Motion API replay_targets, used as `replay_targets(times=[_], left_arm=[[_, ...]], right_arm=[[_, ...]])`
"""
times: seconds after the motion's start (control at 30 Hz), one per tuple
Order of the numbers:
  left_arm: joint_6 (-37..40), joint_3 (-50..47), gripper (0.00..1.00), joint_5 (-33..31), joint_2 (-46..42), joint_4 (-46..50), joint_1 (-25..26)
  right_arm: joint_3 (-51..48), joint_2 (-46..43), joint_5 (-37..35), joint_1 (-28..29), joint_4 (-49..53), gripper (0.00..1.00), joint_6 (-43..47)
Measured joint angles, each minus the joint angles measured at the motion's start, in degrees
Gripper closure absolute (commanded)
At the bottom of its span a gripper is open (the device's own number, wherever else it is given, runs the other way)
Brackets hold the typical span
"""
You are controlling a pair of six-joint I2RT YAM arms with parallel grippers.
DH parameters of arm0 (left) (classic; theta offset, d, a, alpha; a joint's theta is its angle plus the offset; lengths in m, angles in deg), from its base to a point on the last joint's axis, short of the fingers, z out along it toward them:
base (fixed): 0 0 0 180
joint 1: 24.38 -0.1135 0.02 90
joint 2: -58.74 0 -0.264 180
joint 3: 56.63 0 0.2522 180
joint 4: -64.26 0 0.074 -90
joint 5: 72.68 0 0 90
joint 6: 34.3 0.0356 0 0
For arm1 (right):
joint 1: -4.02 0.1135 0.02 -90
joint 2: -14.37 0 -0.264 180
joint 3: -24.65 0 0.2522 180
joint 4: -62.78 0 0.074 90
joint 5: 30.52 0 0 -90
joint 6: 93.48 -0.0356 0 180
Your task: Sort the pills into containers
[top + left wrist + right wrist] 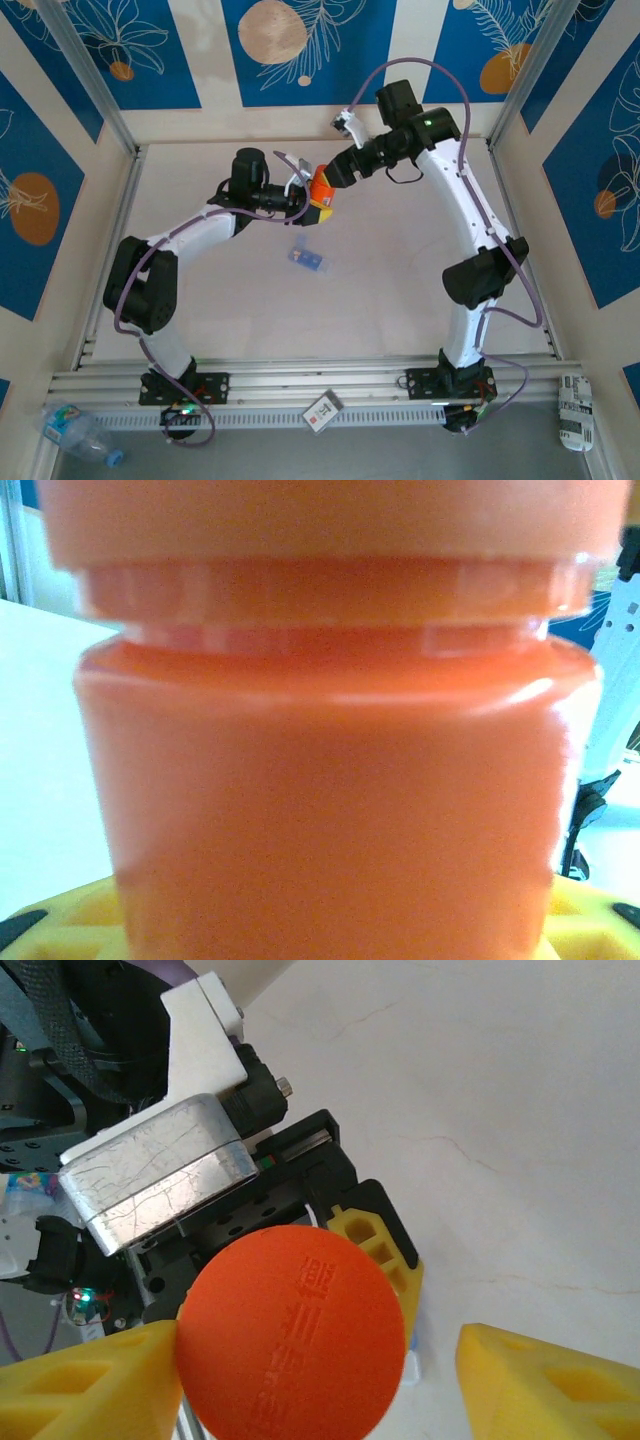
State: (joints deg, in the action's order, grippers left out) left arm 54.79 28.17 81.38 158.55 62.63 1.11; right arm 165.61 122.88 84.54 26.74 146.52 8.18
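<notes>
Left arm (pixel 180 240) is reaching in from the left toward mid-table. Left gripper (pixel 316 203) is clenching the orange bottle (pixel 321 185) and holding it off the table (pixel 400 300). From the left wrist, the bottle's body (pixel 330 810) is sitting right against the lens, its ribbed neck ring above, with the yellow pads (pixel 75 925) showing at the lower corners. I cannot judge how the bottle is tilting.

The blue container (pixel 307 258) is lying flat on the table on the near side of the held bottle, between the two arms and apart from both grippers. Its compartments are too small to read from above.

Right gripper (pixel 320 1370) is straddling the bottle's round orange cap (pixel 295 1325) with its jaws parted. One yellow finger (pixel 90 1380) is touching the cap's edge, while the other (pixel 550 1380) is standing clear of it, so it has no grasp. Right arm (pixel 470 210) is arching in from the right.
</notes>
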Motion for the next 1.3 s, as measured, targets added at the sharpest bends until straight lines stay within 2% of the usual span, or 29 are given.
replay_targets(times=[0.13, 0.27, 0.43, 0.57, 0.9, 1.13, 1.3], left_arm=[[0.00, 0.00, 1.00, 0.02, 0.00, 0.26, 0.00], [0.00, 0.00, 1.00, 0.00, 0.00, 0.57, 0.00], [-0.04, 0.00, 1.00, -0.24, 0.00, 0.76, 0.00], [-0.20, -0.33, 1.00, -3.10, 0.00, 1.27, 0.00], [0.00, -8.37, 1.00, -18.27, -2.23, -4.44, 1.16], [-0.46, -8.59, 1.00, -20.79, -2.23, -6.88, 1.16], [-1.09, -8.59, 1.00, -20.83, -2.23, -9.22, 1.22]], right_arm=[[0.00, 0.33, 0.50, 0.46, 0.15, 0.50, 0.33], [0.00, 0.46, 0.85, 0.52, 0.07, 0.60, 0.04], [-0.87, 0.35, 0.87, 0.59, -0.72, 0.66, -0.98], [-5.16, -1.05, -0.20, 0.59, -5.11, 0.69, -5.07], [-20.17, -5.97, -10.97, 4.28, -20.85, 0.70, -23.43], [-20.65, -6.54, -13.55, 4.92, -23.74, 0.68, -26.40], [-19.45, -6.62, -12.17, 3.61, -23.06, 0.59, -26.10]])
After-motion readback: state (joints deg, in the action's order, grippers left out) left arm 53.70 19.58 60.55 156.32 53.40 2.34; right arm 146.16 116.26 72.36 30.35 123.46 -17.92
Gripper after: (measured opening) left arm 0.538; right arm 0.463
